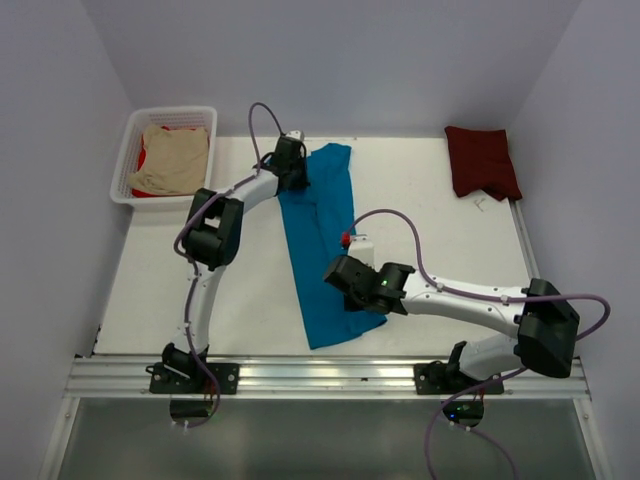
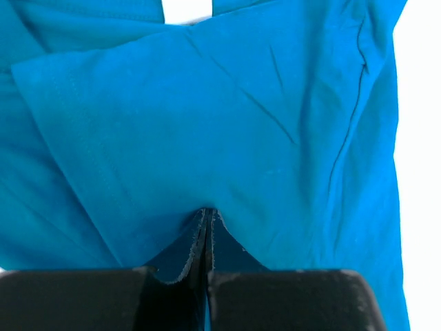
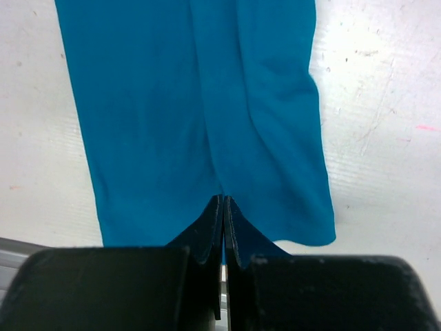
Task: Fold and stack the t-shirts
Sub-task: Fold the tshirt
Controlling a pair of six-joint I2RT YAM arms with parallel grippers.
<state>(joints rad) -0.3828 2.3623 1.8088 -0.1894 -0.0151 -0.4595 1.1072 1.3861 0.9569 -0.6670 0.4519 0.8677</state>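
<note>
Both of my hands are shut and empty over the blue shirt. It lies in the middle of the white table, folded into one long strip that runs from the far side toward me and leans a little. My left hand is at the far end of the blue shirt. Its two black fingers are pressed tight together with no gap, and no cloth is pinched between them. Little creases in the cloth run right into the tips. Just past that hand, a big flap of the shirt lies folded over the rest. My right hand is at the near end of the blue shirt, close to the bottom edge of the cloth. Its fingers are squeezed together too, and no cloth is caught between them. A long fold line runs up the shirt from those tips. To the right of the blue shirt, at the far corner, a dark red shirt lies folded flat, well apart from it. To the left of the blue shirt, also at the far side, sits a white basket. A tan shirt lies in it, and a bit of a red shirt peeks out from under the tan one.
</note>
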